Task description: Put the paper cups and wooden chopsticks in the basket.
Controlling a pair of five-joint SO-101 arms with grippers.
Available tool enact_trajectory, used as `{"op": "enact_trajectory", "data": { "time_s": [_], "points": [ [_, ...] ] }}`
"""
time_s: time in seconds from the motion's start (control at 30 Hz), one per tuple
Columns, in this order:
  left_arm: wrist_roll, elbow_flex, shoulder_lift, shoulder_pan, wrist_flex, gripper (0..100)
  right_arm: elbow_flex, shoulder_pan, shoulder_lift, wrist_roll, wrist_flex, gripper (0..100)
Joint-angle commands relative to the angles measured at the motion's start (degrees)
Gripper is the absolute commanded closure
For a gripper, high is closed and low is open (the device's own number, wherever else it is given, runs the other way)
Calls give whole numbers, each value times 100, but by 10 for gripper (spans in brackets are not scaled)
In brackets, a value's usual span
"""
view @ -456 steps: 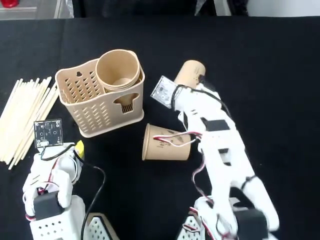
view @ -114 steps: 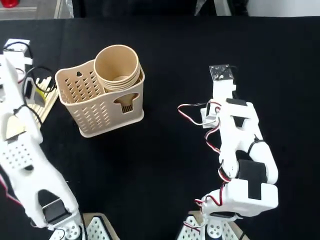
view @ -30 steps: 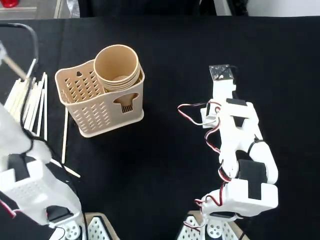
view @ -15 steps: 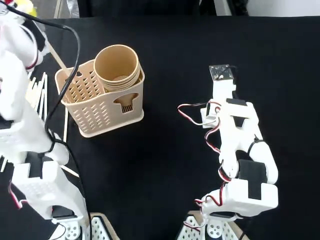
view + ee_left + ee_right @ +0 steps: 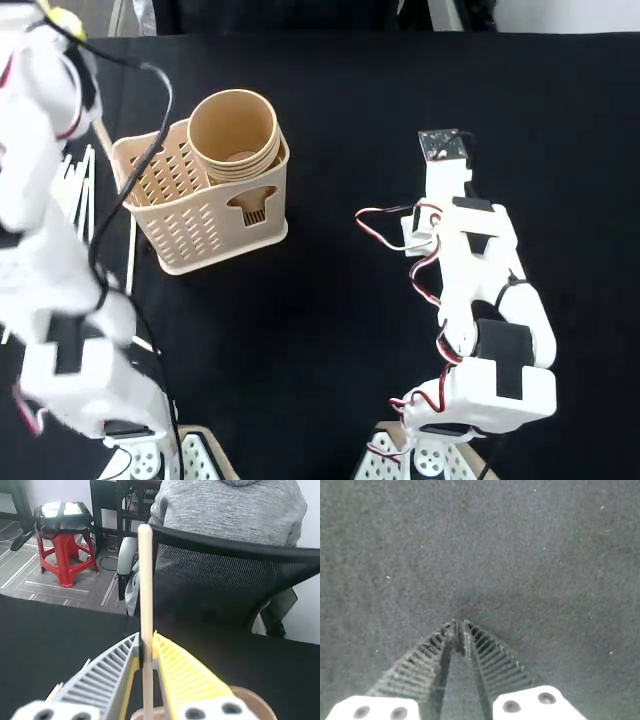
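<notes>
The main risk here is the wooden chopstick (image 5: 145, 580) twisting or slipping: the left gripper (image 5: 146, 652) has it clenched between its grey and yellow fingers at one narrow spot, with a long length running out past the tips, so a quick swing of the wrist could lever it round in that pinch. If it is let go from this height, or with its lower end off target, it could strike the rim of the basket (image 5: 215, 225), bounce out onto the black table (image 5: 350, 100), or drop into the stacked paper cups (image 5: 235, 125) that fill the basket's far-right part instead of the free compartment on the left. The left arm's black cable (image 5: 150, 140) crosses the basket's left corner in the high view (whether it touches is not clear), and a snag there could drag the light basket. The left arm (image 5: 45, 200) stands reared high over the left side of the table, its gripper up near the far-left corner. More loose chopsticks (image 5: 80, 190) lie on the cloth left of the basket, so the job looks only partly done. The right arm (image 5: 470, 250) sits folded, well apart to the right of the basket, with the right gripper (image 5: 459, 627) pointed down at bare cloth, jaws closed on nothing.
</notes>
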Motion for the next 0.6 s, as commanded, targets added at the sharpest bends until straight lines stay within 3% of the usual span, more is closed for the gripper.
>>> {"op": "enact_trajectory", "data": {
  "time_s": [0.0,0.1,0.23,0.43,0.57],
  "points": [
    [-53,2457,-1890,40,-9,971,-57,44,-57,9,-79,986],
    [-44,3987,-3068,40,-413,971,-57,44,-57,9,-79,986],
    [-35,6246,-4598,31,-2048,971,-57,44,-57,9,-79,986],
    [-26,10079,-6875,48,-5855,971,-57,44,-57,9,-79,986],
    [-53,12224,-7402,119,-8607,971,-57,44,-48,9,-79,986]
  ]
}}
